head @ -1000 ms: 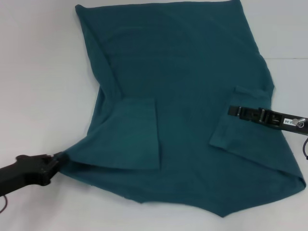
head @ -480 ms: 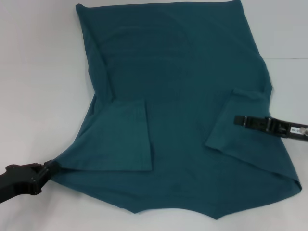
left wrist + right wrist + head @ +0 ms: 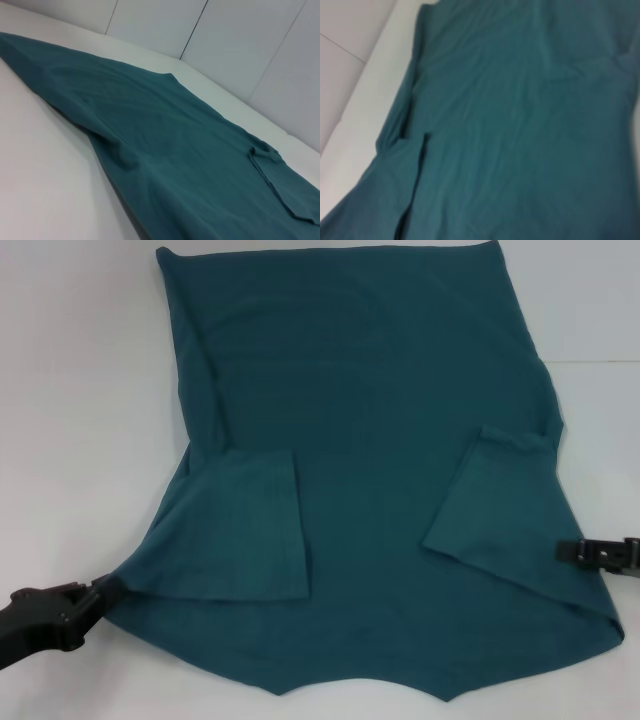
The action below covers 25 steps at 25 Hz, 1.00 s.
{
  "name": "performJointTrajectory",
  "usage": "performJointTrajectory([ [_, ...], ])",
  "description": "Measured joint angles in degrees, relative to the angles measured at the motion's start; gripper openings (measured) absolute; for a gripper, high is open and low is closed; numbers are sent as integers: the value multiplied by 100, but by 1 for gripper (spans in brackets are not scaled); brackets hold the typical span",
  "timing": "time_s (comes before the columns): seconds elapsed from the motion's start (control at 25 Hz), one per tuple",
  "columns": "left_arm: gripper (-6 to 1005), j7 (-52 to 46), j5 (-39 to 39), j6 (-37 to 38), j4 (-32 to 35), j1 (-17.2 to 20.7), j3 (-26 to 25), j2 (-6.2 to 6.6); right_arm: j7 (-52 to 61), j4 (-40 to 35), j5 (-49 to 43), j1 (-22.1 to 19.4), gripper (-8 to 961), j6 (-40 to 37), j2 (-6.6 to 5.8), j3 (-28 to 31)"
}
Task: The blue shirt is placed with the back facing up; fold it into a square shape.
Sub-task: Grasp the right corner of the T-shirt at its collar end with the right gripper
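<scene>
The blue shirt (image 3: 370,430) lies spread on the white table (image 3: 70,390), with both short sleeves folded inward onto its body. At the near left, my left gripper (image 3: 100,592) is shut on the shirt's corner, and the cloth is drawn out to a point there. My right gripper (image 3: 564,551) hovers at the shirt's right edge, its fingertips over the folded right sleeve (image 3: 490,505). The folded left sleeve (image 3: 245,530) lies flat. The left wrist view shows the shirt (image 3: 175,150) stretching away low across the table. Most of the right wrist view is filled by the shirt (image 3: 520,125).
White table surface surrounds the shirt on the left, right and near side. Pale wall panels (image 3: 240,45) rise behind the table in the left wrist view. The shirt's far hem reaches the top edge of the head view.
My left gripper has dragged the shirt's corner further left and nearer. My right gripper has drawn back to the right, to the shirt's edge, its fingertips still over the folded sleeve.
</scene>
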Motion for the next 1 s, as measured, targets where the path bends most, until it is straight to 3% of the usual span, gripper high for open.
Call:
performJointTrajectory([
  [0.32, 28, -3, 8, -10, -109, -26, 0, 2, 114, -4, -57, -227, 584, -95, -154, -2],
  [0.68, 28, -22, 8, -9, -113, -61, 9, 4, 151, -4, -184, -329, 564, -166, -180, -6],
  [1.0, 28, -25, -1, -32, -113, -58, 9, -3, 141, 0, -355, -249, 546, -340, -123, -28],
])
